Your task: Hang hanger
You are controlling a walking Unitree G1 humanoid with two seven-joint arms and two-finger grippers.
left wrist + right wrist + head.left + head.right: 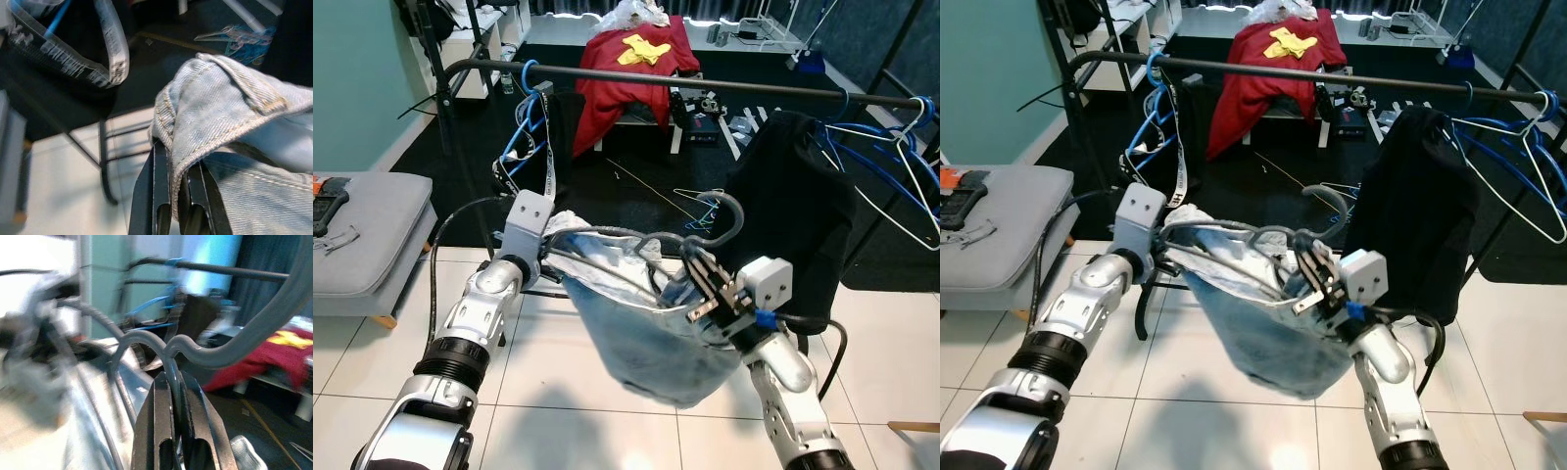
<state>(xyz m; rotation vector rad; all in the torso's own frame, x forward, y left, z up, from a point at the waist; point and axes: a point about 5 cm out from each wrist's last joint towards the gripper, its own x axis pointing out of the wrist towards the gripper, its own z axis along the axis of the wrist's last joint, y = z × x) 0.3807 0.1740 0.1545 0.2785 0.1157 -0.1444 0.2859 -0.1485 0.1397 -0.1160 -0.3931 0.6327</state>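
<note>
A grey plastic hanger (700,230) carrying pale blue denim jeans (646,333) is held low before the robot. The right gripper (705,284) is closed on the hanger's neck, and the left gripper (178,196) is pinched on the denim waistband. The black horizontal clothes rail (705,86) lies above and ahead, nearer the right gripper, and the hook must be raised to it

Faded denim jeans (651,338) with stitched seams drape a smooth grey plastic hanger (210,355). Matt black metal rail (705,86); glossy white floor tiles (558,372).
</note>
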